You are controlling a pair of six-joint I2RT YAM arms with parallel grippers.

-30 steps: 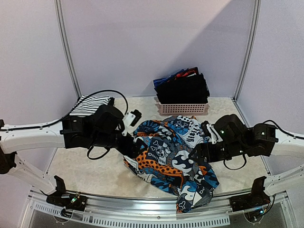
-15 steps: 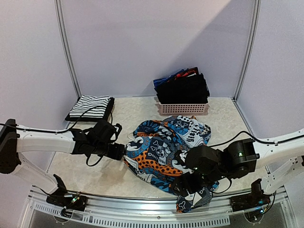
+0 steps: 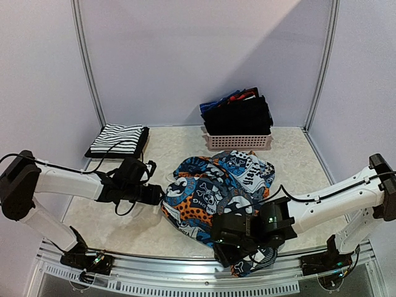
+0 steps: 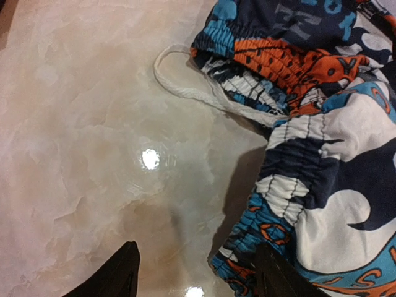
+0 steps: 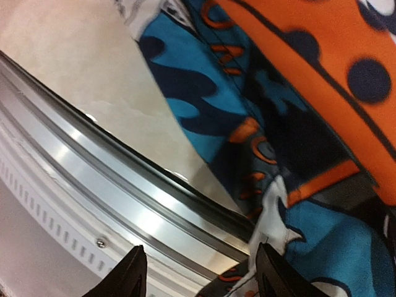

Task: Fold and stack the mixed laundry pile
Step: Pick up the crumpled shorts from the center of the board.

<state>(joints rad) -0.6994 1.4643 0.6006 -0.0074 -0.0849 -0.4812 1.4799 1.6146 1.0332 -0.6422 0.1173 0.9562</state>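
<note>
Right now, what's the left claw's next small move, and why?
Probably nudge the left claw sideways onto the graphic-print shorts' elastic waistband, then close. Its fingers stand open over bare table, and the waistband edge lies just at one fingertip, ungrasped.

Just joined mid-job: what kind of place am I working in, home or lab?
Most likely a robot test booth, not a home: plain panel walls in metal framing, a marble-look table edged with an aluminium rail, and laundry props: a printed garment and a pink basket of clothes.
</note>
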